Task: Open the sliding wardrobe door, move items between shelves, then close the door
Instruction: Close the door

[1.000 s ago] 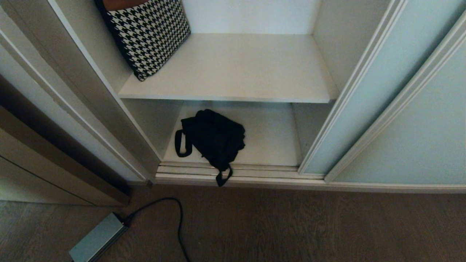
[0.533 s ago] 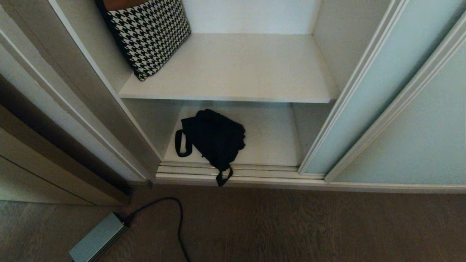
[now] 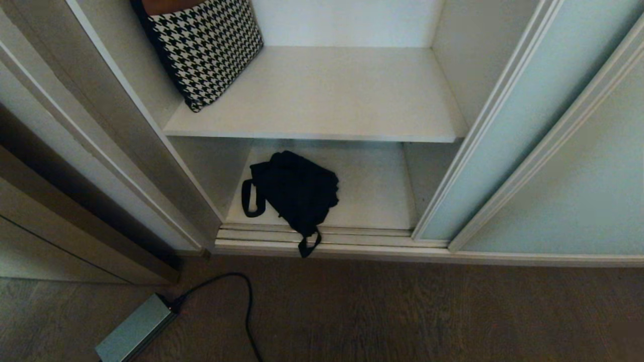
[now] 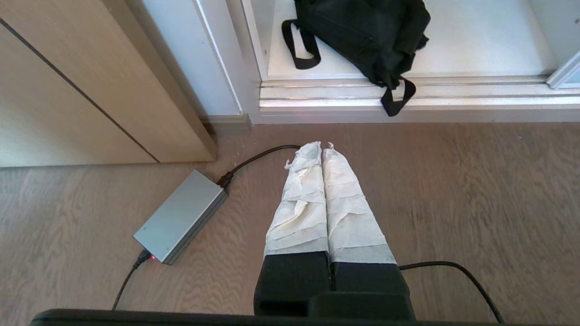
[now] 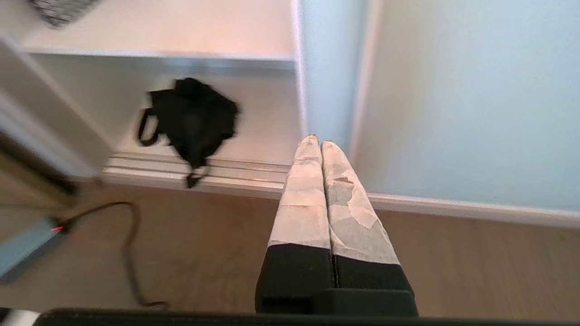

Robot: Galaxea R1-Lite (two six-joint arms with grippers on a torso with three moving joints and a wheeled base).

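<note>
The sliding wardrobe door (image 3: pixel 508 125), pale green frosted glass in a cream frame, stands slid to the right, leaving the wardrobe open. A black bag (image 3: pixel 297 191) lies on the bottom shelf (image 3: pixel 372 196), one strap hanging over the floor track (image 3: pixel 352 236). A houndstooth cushion (image 3: pixel 206 48) leans at the left of the upper shelf (image 3: pixel 327 95). Neither arm shows in the head view. My left gripper (image 4: pixel 321 146) hangs shut over the wooden floor, short of the black bag (image 4: pixel 362 31). My right gripper (image 5: pixel 316 140) is shut and empty, pointing at the door's edge (image 5: pixel 331 72), to the right of the bag (image 5: pixel 195 117).
A grey power brick (image 3: pixel 133 332) with a black cable (image 3: pixel 241 301) lies on the wooden floor in front of the wardrobe, to the left. A brown wooden door frame (image 3: pixel 75 211) stands at the left. A second glass panel (image 3: pixel 593 171) sits right of the door.
</note>
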